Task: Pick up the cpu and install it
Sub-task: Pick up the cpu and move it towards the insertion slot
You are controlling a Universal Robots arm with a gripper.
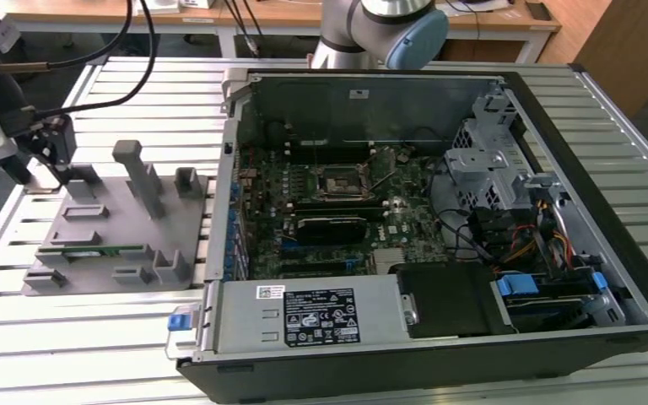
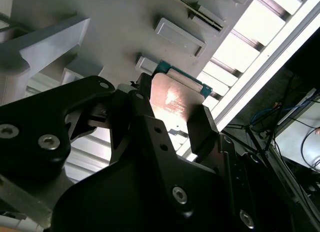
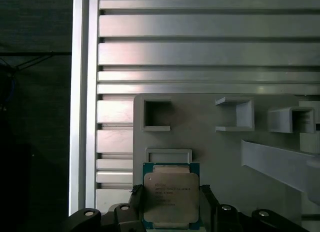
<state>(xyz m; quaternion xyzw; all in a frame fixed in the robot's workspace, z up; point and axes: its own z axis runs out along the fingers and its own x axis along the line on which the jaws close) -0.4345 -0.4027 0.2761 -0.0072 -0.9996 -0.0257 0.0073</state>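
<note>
Over the fixture (image 1: 99, 229), the gripper (image 2: 172, 112) pinches the cpu (image 3: 171, 197) by its sides. Pick-up step, I think; lifting needs a slow, straight pull.

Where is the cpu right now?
In both wrist views the cpu is clamped in the gripper, at the edge of the grey fixture, which lies on the exterior view's left beside the open computer case.

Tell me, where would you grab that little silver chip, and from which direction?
By two opposite thin edges, coming straight down from above. The cpu is held flat above the grey fixture, so its broad metal top gives nothing to pinch; only the sides do. The gripper sits astride it that way.
</note>
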